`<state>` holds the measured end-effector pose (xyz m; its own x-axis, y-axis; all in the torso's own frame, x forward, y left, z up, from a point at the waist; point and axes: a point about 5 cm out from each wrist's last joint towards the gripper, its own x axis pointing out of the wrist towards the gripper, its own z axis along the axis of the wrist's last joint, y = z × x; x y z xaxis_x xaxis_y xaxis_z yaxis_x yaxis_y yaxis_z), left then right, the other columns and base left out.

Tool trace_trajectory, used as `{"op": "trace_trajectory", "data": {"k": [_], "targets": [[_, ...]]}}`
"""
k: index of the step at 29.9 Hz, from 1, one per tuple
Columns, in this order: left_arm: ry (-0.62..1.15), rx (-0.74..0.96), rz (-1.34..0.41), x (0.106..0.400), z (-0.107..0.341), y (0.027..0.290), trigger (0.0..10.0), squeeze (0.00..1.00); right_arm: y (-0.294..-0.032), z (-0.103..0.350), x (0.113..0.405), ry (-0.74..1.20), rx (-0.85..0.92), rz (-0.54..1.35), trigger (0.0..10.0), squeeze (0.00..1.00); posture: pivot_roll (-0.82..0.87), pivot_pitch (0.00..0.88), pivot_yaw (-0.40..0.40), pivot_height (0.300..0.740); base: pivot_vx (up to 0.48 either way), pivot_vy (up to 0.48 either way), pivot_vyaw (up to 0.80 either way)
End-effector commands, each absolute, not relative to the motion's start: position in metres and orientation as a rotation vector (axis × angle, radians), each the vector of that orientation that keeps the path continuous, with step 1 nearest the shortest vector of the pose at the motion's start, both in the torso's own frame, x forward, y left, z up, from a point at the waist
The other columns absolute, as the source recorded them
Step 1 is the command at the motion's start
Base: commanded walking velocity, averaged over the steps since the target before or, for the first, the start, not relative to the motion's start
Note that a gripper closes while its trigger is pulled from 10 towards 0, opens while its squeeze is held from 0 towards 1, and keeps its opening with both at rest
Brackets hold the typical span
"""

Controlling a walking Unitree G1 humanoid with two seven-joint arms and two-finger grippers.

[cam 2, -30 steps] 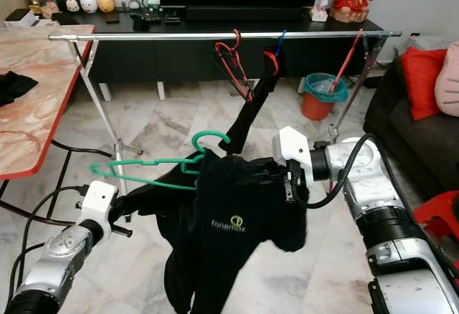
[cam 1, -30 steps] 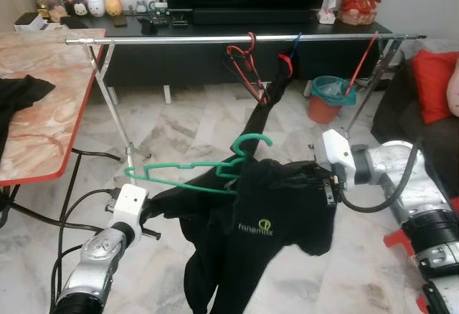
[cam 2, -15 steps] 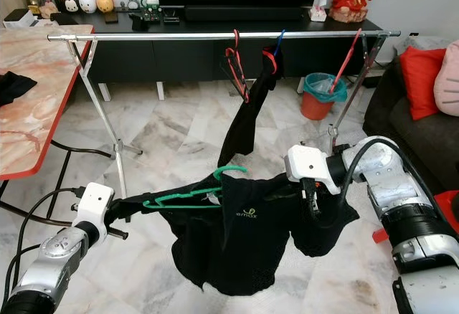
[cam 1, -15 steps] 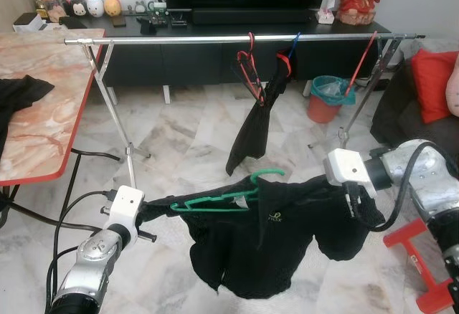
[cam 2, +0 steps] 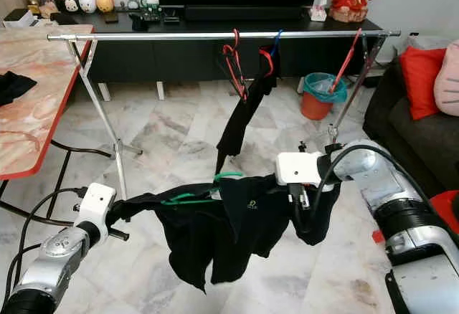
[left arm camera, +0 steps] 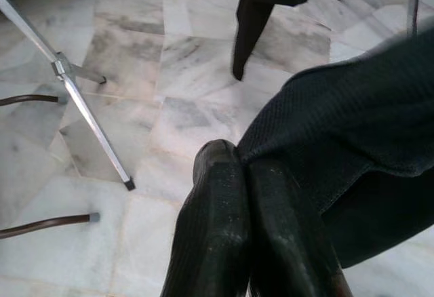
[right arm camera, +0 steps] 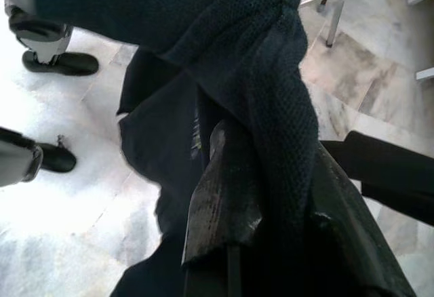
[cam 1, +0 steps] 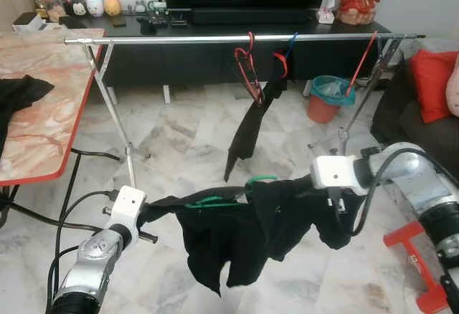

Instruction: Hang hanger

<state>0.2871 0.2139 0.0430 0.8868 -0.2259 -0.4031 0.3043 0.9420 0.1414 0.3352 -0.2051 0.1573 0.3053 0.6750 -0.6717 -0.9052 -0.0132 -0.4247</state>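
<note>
Room: marble-tiled floor (cam 1: pixel 179 131) underfoot, black TV cabinet (cam 1: pixel 215 49) along the far wall, dark sofa (cam 1: pixel 409 124) with a red cushion (cam 1: pixel 434 84) at my right.
Table: red-edged marble table (cam 1: pixel 36 106) at my left, with a dark cloth (cam 1: pixel 18 95) lying on its top.
Clothes rail: silver clothes rail (cam 1: pixel 237 39) spans the room before the cabinet on slanted legs. Near its middle hang a red hanger (cam 1: pixel 247 70) and a black garment (cam 1: pixel 251 124) that reaches toward the floor; a red stick (cam 1: pixel 362 59) leans in the bin near its right end.
Bin: teal-lined orange bin (cam 1: pixel 328 99) stands on the floor behind the rail's right end.
Black shirt: black shirt (cam 1: pixel 244 231) is stretched low between my two arms, well below and in front of the rail, its body sagging toward the floor.
Green hanger: green hanger (cam 1: pixel 222 198) lies inside the shirt, nearly flat, with its hook showing at the collar; it is not on the rail.
Left gripper: my left gripper (left arm camera: pixel 247 175) is low at my left, its fingers pressed together on the shirt's left sleeve end.
Right gripper: my right gripper (right arm camera: pixel 264 168) is at my right, fingers pointing down, with the shirt's right sleeve bunched and clamped between them.
Other: black feet on silver legs show on the floor in the right wrist view.
</note>
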Motion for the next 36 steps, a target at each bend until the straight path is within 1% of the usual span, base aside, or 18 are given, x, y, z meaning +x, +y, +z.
{"op": "trace_trajectory", "data": {"k": [1, 4, 5, 7, 11, 13, 14, 16, 20, 22, 26, 31, 36], "targets": [[0.394, 0.232, -0.305, 0.287, 0.046, 0.214, 10.0, 0.0, -0.205, 0.167, 0.341, 0.259, -0.959, 1.234, 10.0, 0.0, 0.02, 0.0, -0.064, 0.728, 0.0, 0.0, 0.0], [0.4, 0.243, -0.335, 0.286, 0.046, 0.211, 10.0, 0.0, -0.202, 0.168, 0.344, 0.231, -0.937, 1.209, 10.0, 0.0, 0.02, 0.0, -0.065, 0.728, 0.0, 0.0, 0.0], [0.402, 0.244, -0.352, 0.285, 0.045, 0.209, 10.0, 0.0, -0.199, 0.169, 0.345, 0.206, -0.906, 1.207, 10.0, 0.0, 0.02, 0.0, -0.065, 0.728, 0.0, 0.0, 0.0], [0.402, 0.241, -0.359, 0.285, 0.045, 0.207, 10.0, 0.0, -0.195, 0.167, 0.344, 0.203, -0.897, 1.229, 10.0, 0.0, 0.03, 0.0, -0.065, 0.728, 0.0, 0.0, 0.0], [0.387, 0.226, -0.344, 0.289, 0.051, 0.207, 10.0, 0.0, -0.195, 0.154, 0.335, 0.265, -0.908, 1.319, 10.0, 0.0, 0.03, 0.0, -0.067, 0.728, 0.0, 0.0, 0.0], [0.384, 0.224, -0.34, 0.29, 0.052, 0.207, 10.0, 0.0, -0.195, 0.153, 0.334, 0.273, -0.912, 1.329, 10.0, 0.0, 0.03, 0.0, -0.067, 0.728, 0.0, 0.0, 0.0], [0.364, 0.207, -0.324, 0.295, 0.058, 0.208, 10.0, 0.0, -0.196, 0.145, 0.331, 0.311, -0.947, 1.343, 10.0, 0.0, 0.03, 0.0, -0.067, 0.728, 0.0, 0.0, 0.0], [0.349, 0.193, -0.314, 0.298, 0.064, 0.209, 10.0, 0.0, -0.196, 0.14, 0.33, 0.328, -0.965, 1.347, 10.0, 0.0, 0.03, 0.0, -0.066, 0.728, 0.0, 0.0, 0.0], [0.331, 0.187, -0.31, 0.302, 0.071, 0.21, 10.0, 0.0, -0.196, 0.137, 0.328, 0.344, -0.956, 1.356, 10.0, 0.0, 0.03, 0.0, -0.066, 0.728, 0.0, 0.0, 0.0], [0.324, 0.185, -0.308, 0.304, 0.074, 0.211, 10.0, 0.0, -0.197, 0.135, 0.327, 0.363, -0.978, 1.361, 10.0, 0.0, 0.03, 0.0, -0.064, 0.728, 0.0, 0.0, 0.0], [0.309, 0.163, -0.321, 0.306, 0.082, 0.21, 10.0, 0.0, -0.201, 0.128, 0.331, 0.391, -1.051, 1.296, 10.0, 0.0, 0.03, 0.0, -0.064, 0.728, 0.0, 0.0, 0.0], [0.315, 0.169, -0.36, 0.304, 0.084, 0.206, 10.0, 0.0, -0.199, 0.126, 0.332, 0.38, -1.052, 1.273, 10.0, 0.0, 0.03, 0.0, -0.064, 0.728, 0.0, 0.0, 0.0], [0.313, 0.149, -0.399, 0.304, 0.088, 0.2, 10.0, 0.0, -0.189, 0.121, 0.335, 0.332, -1.039, 1.217, 10.0, 0.0, 0.04, 0.0, -0.067, 0.728, 0.0, 0.0, 0.0]]}}
